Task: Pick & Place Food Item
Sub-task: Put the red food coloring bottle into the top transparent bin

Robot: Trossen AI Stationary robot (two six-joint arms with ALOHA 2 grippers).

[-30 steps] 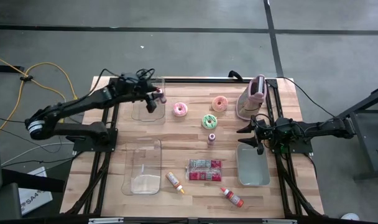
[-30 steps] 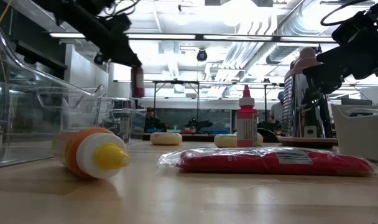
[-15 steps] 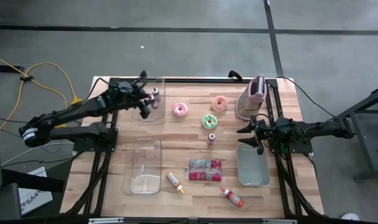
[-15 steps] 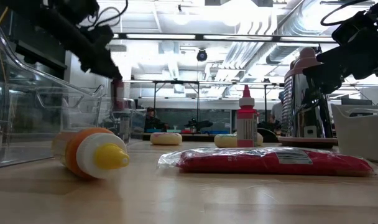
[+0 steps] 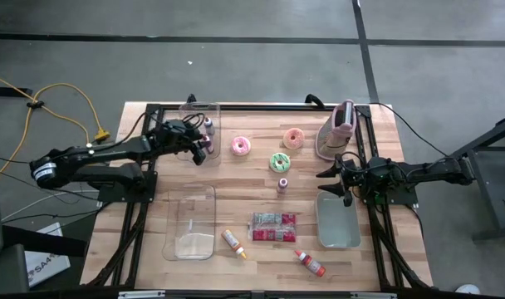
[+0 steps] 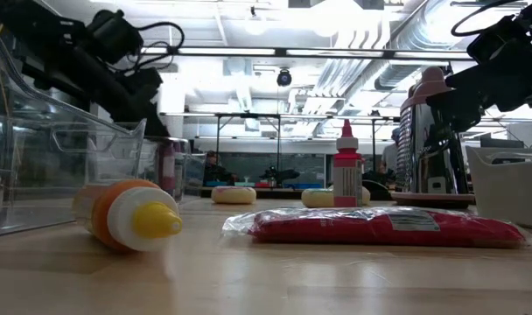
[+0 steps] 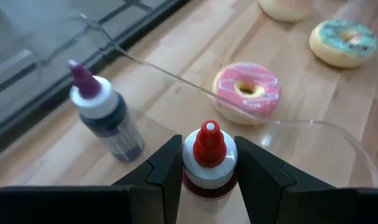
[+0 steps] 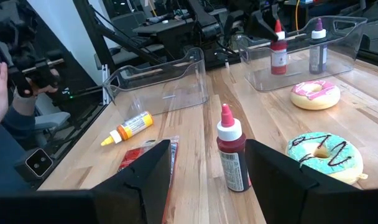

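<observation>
Placing step: left gripper (image 7: 206, 180) clasps a red-capped bottle (image 7: 207, 163) inside the far-left clear bin (image 5: 199, 133) — next, release; right gripper (image 5: 336, 182) waits with fingers spread.

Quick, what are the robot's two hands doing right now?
Left hand: closed on a red-capped bottle, inside the clear bin.
Right hand: open, holding nothing, above the table.

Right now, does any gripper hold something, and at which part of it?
The left gripper holds a red-capped bottle by its shoulder, inside the clear bin. The right gripper is open and empty.
</observation>
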